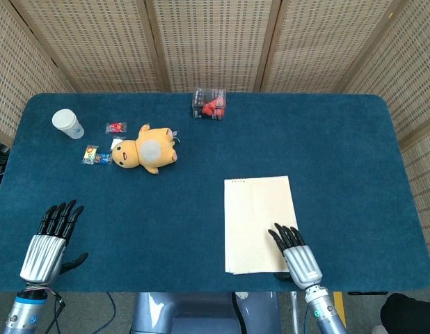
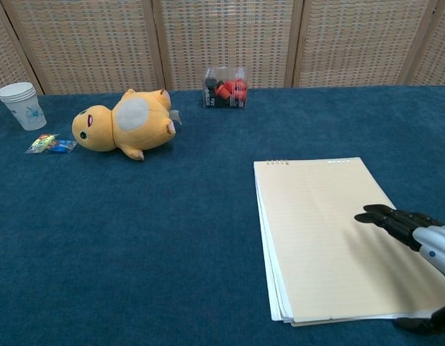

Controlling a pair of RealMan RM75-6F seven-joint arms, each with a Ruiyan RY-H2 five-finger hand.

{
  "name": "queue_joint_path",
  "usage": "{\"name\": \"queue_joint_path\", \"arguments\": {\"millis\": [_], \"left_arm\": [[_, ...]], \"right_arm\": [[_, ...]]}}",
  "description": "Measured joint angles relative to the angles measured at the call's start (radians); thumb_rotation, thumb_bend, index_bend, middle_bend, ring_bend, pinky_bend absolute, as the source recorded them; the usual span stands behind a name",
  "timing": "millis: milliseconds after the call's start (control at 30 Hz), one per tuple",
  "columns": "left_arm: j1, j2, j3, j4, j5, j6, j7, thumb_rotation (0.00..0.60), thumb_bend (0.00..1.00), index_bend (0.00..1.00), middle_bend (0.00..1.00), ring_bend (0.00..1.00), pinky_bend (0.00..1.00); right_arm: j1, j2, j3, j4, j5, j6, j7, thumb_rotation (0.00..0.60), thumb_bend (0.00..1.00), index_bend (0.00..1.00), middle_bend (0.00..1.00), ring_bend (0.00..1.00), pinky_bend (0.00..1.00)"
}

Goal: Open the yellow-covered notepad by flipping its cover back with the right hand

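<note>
The pale yellow notepad (image 1: 259, 221) (image 2: 334, 232) lies flat and closed on the blue table, its spiral binding at the far edge. My right hand (image 1: 296, 257) (image 2: 413, 241) is down at the pad's near right corner, fingers (image 2: 384, 217) stretched forward and apart, holding nothing. Its thumb shows below the pad's near edge in the chest view. My left hand (image 1: 48, 242) rests open at the near left of the table, far from the pad; the chest view does not show it.
A yellow plush toy (image 1: 145, 149) (image 2: 124, 120) lies at the far left with small candy packets (image 1: 97, 156) beside it. A paper cup (image 1: 67, 124) (image 2: 21, 104) stands further left. A clear box of red and black items (image 1: 209, 104) (image 2: 225, 87) sits at the far middle.
</note>
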Motion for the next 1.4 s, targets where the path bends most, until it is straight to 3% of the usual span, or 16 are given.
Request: {"name": "queue_joint_path", "arguments": {"millis": [133,300,567,967,1400], "left_arm": [[0.0,0.0,0.001,0.0,-0.001,-0.002,-0.001,0.6,0.06,0.0,0.0,0.0,0.04],[-0.001,-0.001,0.001,0.0,0.004,0.002,-0.017,0.6,0.06,0.0,0.0,0.0,0.04],[-0.002,-0.008,0.003,0.01,0.014,0.007,-0.027,0.6,0.06,0.0,0.0,0.0,0.04],[-0.003,-0.012,0.007,0.013,0.015,0.001,-0.022,0.6,0.06,0.0,0.0,0.0,0.05],[-0.005,-0.017,0.008,0.017,0.014,-0.003,-0.021,0.6,0.06,0.0,0.0,0.0,0.05]], "right_arm": [[0.004,-0.016,0.007,0.022,0.006,-0.001,0.002,0.6,0.16,0.06,0.0,0.0,0.0],[0.009,-0.034,0.017,0.047,0.009,0.006,0.007,0.6,0.31,0.07,0.0,0.0,0.0],[0.014,-0.055,0.028,0.089,0.011,0.02,0.044,0.6,0.42,0.07,0.0,0.0,0.0],[0.023,-0.077,0.039,0.143,0.009,0.033,0.103,0.6,0.43,0.07,0.0,0.0,0.0],[0.035,-0.108,0.049,0.191,-0.001,0.057,0.168,0.6,0.52,0.07,0.0,0.0,0.0]]}}
